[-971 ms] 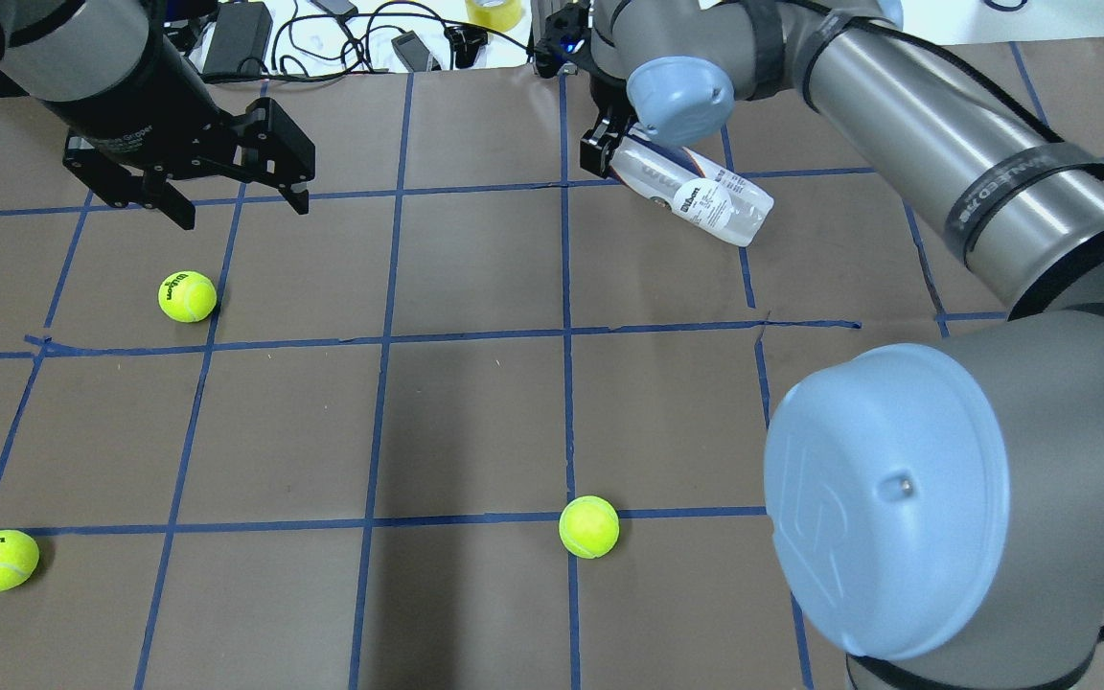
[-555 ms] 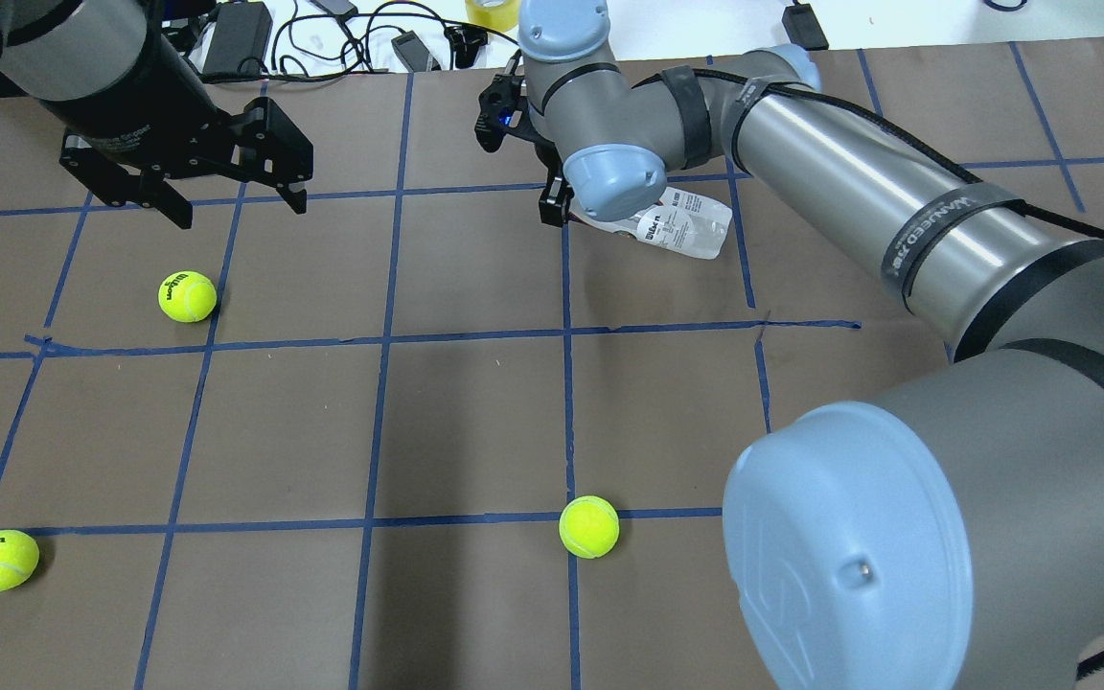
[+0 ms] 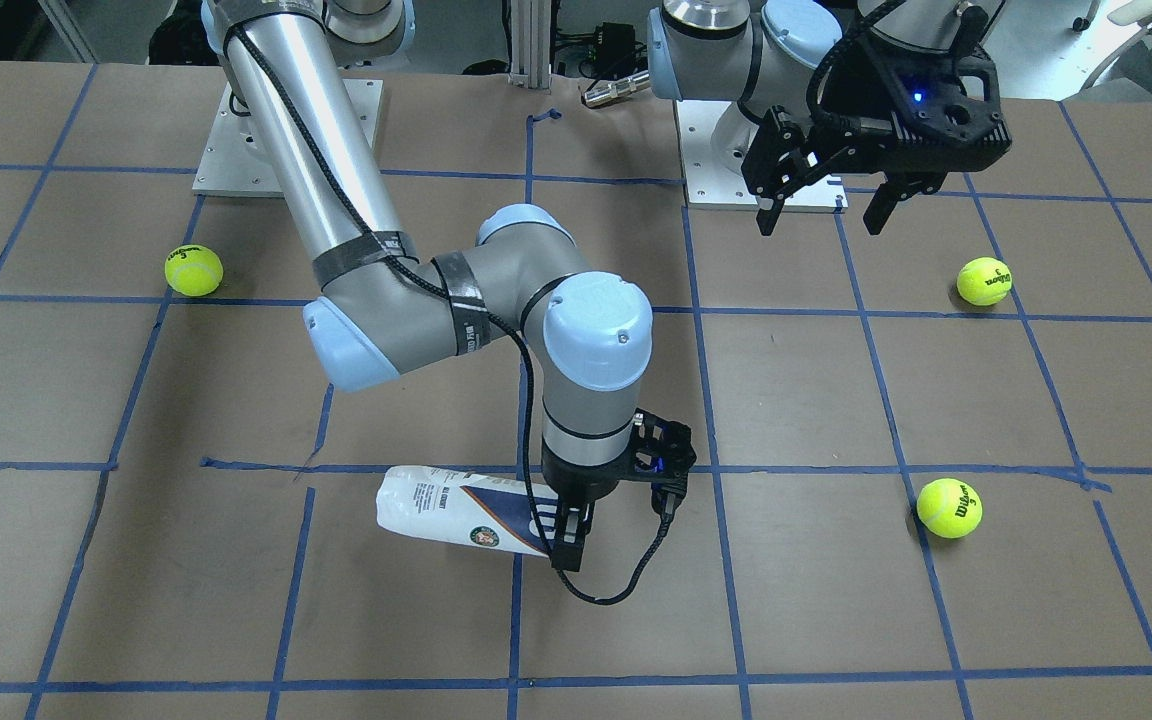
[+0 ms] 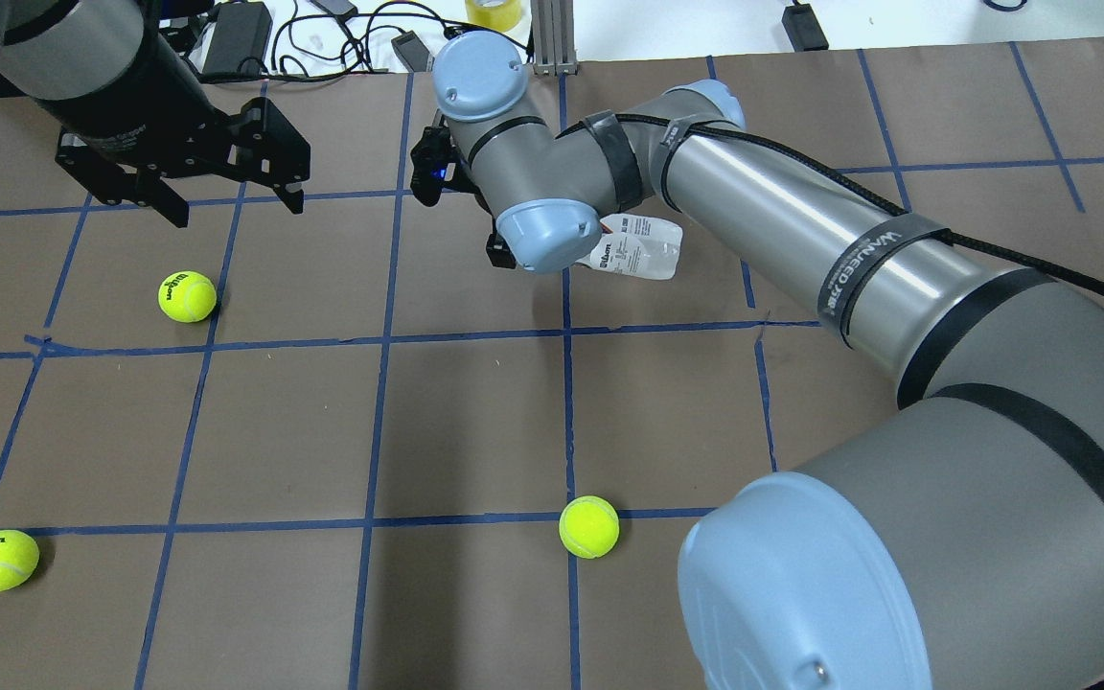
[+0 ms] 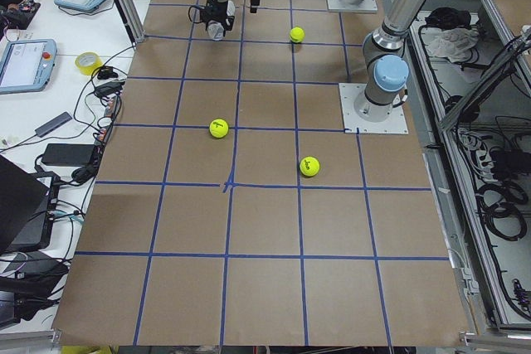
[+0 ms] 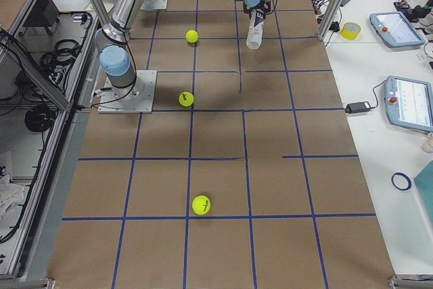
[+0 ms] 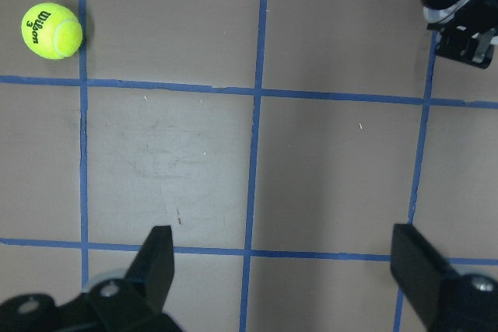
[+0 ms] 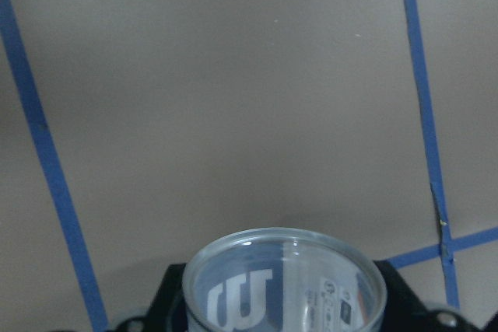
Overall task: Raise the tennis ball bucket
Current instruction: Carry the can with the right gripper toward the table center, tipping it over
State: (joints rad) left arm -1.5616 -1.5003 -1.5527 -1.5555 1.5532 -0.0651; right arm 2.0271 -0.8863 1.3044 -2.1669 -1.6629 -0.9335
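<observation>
The tennis ball bucket [image 3: 446, 510] is a clear can with a white, navy and orange label. My right gripper [image 3: 564, 535] is shut on one end of it, and the can sticks out sideways from the fingers. It also shows in the overhead view [image 4: 636, 247], partly hidden under the right wrist, and in the right side view [image 6: 254, 30]. In the right wrist view the can's round end [image 8: 284, 285] sits between the fingers over bare table. My left gripper [image 4: 226, 196] is open and empty, hovering far to the left; it also shows in the front view [image 3: 821, 205].
Four tennis balls lie on the brown gridded table: one below the left gripper [image 4: 187, 296], one at the near left [image 4: 0, 560], one near the middle front [image 4: 588, 526], one at the near right. Cables and a black power adapter [image 4: 236, 38] lie along the far edge.
My right arm has swung left and toward the robot, carrying the can with it across the grid line. The left arm has barely moved.
</observation>
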